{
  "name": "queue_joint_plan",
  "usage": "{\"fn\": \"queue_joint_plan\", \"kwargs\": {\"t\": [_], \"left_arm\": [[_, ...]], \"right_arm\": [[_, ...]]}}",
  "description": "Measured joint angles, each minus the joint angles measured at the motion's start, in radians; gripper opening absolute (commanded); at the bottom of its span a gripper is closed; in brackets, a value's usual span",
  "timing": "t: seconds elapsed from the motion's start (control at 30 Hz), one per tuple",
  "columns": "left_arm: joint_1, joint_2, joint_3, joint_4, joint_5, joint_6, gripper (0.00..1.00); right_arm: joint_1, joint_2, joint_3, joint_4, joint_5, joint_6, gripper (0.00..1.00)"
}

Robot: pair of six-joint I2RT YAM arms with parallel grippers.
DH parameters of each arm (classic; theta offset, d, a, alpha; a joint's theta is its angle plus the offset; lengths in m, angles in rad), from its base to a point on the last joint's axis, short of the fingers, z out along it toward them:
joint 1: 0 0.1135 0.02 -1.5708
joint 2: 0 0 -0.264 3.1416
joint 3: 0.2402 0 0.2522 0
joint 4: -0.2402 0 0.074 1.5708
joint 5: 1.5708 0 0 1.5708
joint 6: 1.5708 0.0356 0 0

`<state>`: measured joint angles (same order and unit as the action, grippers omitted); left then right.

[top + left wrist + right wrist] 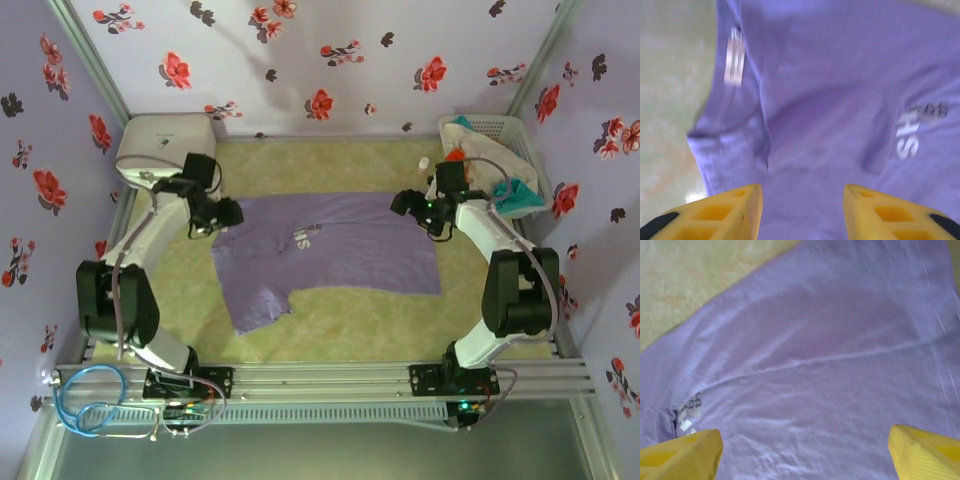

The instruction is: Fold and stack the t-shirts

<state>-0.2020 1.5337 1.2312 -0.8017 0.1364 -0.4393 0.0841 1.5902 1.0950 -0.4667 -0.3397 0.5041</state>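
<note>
Shirt layout from the top camera: the purple shirt lies flat in the middle of the table. Its long axis runs left–right, the white lettering is near its middle, and one sleeve trails toward the near-left. The left gripper is over the shirt's far-left corner and the right gripper over its far-right corner. So each arm is nearest its own end of the far edge, and the cloth runs from both toward the near edge. Both look open and hold nothing. A teal shirt and an orange shirt sit in the basket at the far-right corner. A white box is at the far-left corner.

Left wrist: the left gripper has its jaws moderately apart with nothing between the fingers. The purple shirt is directly below and ahead. The shirt's edge and bare table are off to the frame's left, the lettering to the right. Can't tell if the tips touch the cloth.

Right wrist: the right gripper has its jaws wide apart and empty. The purple shirt is spread below with a crease running across it. Bare table shows past the shirt's edge at upper left.

Likely next move is a paired pinch on the far edge, then a fold toward the near edge. Both grippers would need to drop and close on the cloth first.
</note>
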Motion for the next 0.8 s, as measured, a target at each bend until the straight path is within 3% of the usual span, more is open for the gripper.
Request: {"fn": "queue_joint_plan", "kwargs": {"t": [0.27, 0.53, 0.8], "left_arm": [[-0.022, -0.248, -0.269, -0.06, 0.054, -0.137, 0.47], [-0.2, -0.348, -0.452, -0.068, 0.085, -0.309, 0.47], [-0.267, -0.425, -0.602, -0.081, 0.093, -0.436, 0.45]], "right_arm": [[-0.005, -0.169, -0.179, -0.095, 0.045, 0.053, 0.84], [-0.014, -0.263, -0.289, -0.157, 0.109, 0.106, 0.79], [-0.029, -0.299, -0.358, -0.183, 0.155, 0.135, 0.77]]}}
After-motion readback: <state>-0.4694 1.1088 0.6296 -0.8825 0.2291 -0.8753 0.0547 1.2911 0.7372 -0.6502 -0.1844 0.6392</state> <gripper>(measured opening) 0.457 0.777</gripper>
